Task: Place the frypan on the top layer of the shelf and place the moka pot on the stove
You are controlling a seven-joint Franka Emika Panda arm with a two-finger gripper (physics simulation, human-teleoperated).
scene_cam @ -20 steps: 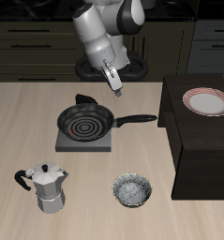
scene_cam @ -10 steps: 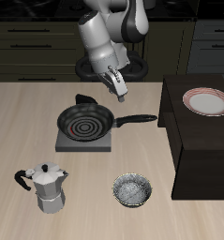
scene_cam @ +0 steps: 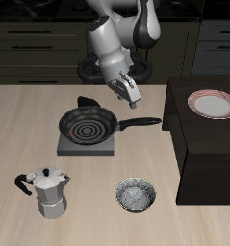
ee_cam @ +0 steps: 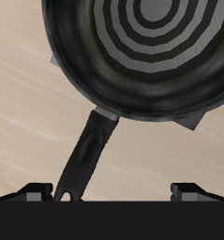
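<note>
Exterior view, frypan (scene_cam: 87, 125) on stove (scene_cam: 88, 142), handle toward shelf (scene_cam: 207, 144), claw (scene_cam: 130, 93) apart above.

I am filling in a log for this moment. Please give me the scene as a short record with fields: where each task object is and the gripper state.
frypan: sitting on the stove, handle toward the shelf
moka pot: upright on table, near front edge
shelf: top holds a white plate
gripper: open, empty, above the pan handle
bowl: on table beside the shelf
</note>
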